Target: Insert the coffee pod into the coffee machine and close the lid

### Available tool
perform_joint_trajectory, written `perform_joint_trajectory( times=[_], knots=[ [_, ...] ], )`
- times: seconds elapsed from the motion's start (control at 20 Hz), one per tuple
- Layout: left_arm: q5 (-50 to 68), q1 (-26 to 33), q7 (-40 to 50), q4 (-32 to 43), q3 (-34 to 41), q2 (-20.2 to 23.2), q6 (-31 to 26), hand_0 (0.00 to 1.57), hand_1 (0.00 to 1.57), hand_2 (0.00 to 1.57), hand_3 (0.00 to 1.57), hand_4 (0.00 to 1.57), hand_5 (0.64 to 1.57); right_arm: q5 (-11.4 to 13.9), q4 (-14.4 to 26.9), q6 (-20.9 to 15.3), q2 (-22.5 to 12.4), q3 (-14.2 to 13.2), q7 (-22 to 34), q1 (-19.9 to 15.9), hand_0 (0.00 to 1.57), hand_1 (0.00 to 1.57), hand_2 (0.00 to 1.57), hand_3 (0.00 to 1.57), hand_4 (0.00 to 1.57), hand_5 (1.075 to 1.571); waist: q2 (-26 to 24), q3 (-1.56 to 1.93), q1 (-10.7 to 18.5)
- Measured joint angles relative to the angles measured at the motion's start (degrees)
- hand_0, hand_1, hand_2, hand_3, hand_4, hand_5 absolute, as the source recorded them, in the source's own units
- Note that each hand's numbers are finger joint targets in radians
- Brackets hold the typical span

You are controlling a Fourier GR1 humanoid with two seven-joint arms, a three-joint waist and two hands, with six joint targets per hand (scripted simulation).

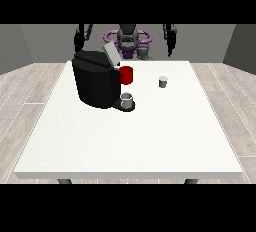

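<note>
Your coffee pod (163,81) sits on the white surface (150,136), well apart from both raised hands. The hand at the view's right (171,45) hangs above and behind it; its fingers cannot be made out. The coffee machine (95,78) stands with lid (111,54) up.

black coffee machine (95,82) with grey lid (111,54), red pod holder, grey coffee pod (163,81), white table (130,141)

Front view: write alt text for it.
A black coffee machine stands on a white table, lid raised, a cup on its tray. A small coffee pod sits apart at its right; both robot hands hang raised behind.
</note>
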Motion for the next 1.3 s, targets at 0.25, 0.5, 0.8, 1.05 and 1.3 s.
perform_joint_trajectory(
  times=[0.25,0.5,0.8,1.05,1.3],
  knots=[
    [-3.5,1.1,-2.6,-0.4,-1.6,4.3,-3.9,0.0,0.0,0.0,0.0,0.0,1.571,0.2,1.6,0.4,0.7,0.3,-0.8,0.5,0.0,0.0,0.0,0.0,0.0,1.571,-1.6,-0.72,1.3],
    [-9.2,-0.2,-5.9,1.4,-2.1,10.5,-6.6,0.0,0.0,0.0,0.0,0.0,1.571,5.0,2.0,-4.9,1.1,-0.3,-2.8,-1.0,0.0,0.0,0.0,0.0,0.0,1.571,0.0,-0.93,0.2],
    [-12.1,-8.2,-4.9,8.2,1.5,16.8,-9.6,0.0,0.0,0.0,0.0,0.0,1.571,9.8,1.2,-8.3,2.0,1.7,-2.7,-4.6,0.0,0.0,0.0,0.0,0.0,1.571,4.2,-1.0,-3.4],
    [-16.0,-13.4,-2.8,14.2,1.4,19.0,-11.0,0.0,0.0,0.0,0.0,0.0,1.571,10.7,1.3,-8.3,3.2,3.4,-3.0,-6.3,0.0,0.0,0.0,0.0,0.0,1.571,6.8,-1.01,-6.2],
    [-19.4,-16.5,-5.1,21.8,1.4,20.3,-12.0,0.0,0.0,0.0,0.0,0.0,1.571,10.7,1.4,-8.8,4.1,3.4,-0.9,-8.0,0.0,0.0,0.0,0.0,0.0,1.571,8.7,-1.03,-6.9]
  ],
)
